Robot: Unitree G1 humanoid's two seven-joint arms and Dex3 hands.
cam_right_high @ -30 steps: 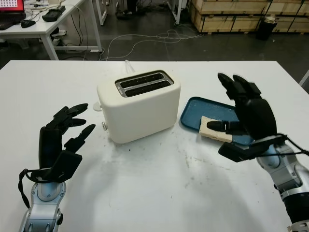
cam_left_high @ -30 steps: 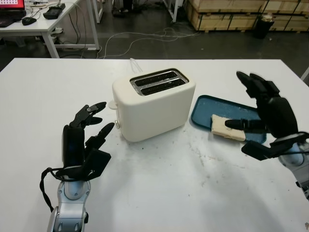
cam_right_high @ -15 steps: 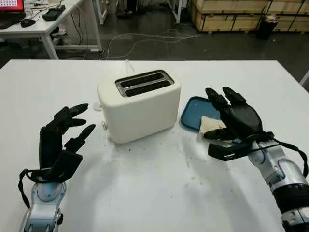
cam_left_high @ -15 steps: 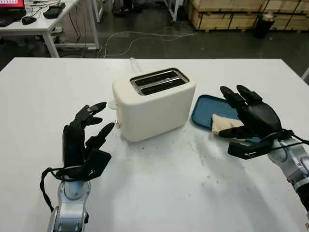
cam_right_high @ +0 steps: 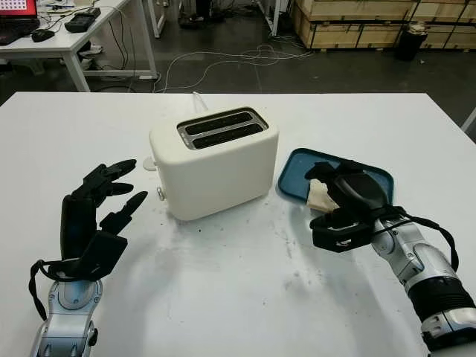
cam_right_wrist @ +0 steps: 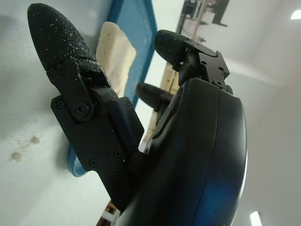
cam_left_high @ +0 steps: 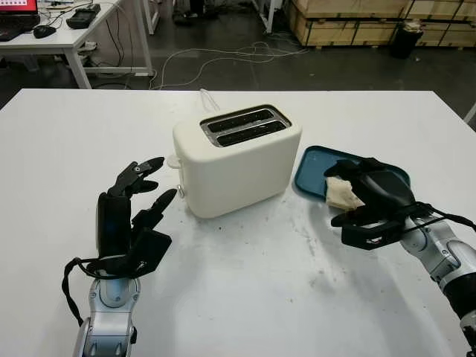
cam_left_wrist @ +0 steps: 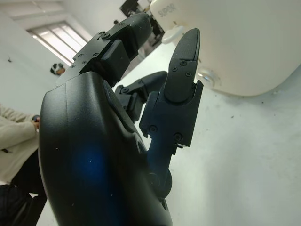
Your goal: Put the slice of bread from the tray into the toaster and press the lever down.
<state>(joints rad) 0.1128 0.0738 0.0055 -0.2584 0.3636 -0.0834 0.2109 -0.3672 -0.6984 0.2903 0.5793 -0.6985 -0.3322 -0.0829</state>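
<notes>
Now, my right hand: curled over the bread, grip unclear;
tray: right of toaster;
my left hand: open, left of toaster

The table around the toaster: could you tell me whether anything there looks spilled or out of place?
Yes: dark crumbs or specks are scattered on the white table, in front of the toaster and near the blue tray. The toaster stands upright with both slots empty. The right robot hand is over the bread.
</notes>
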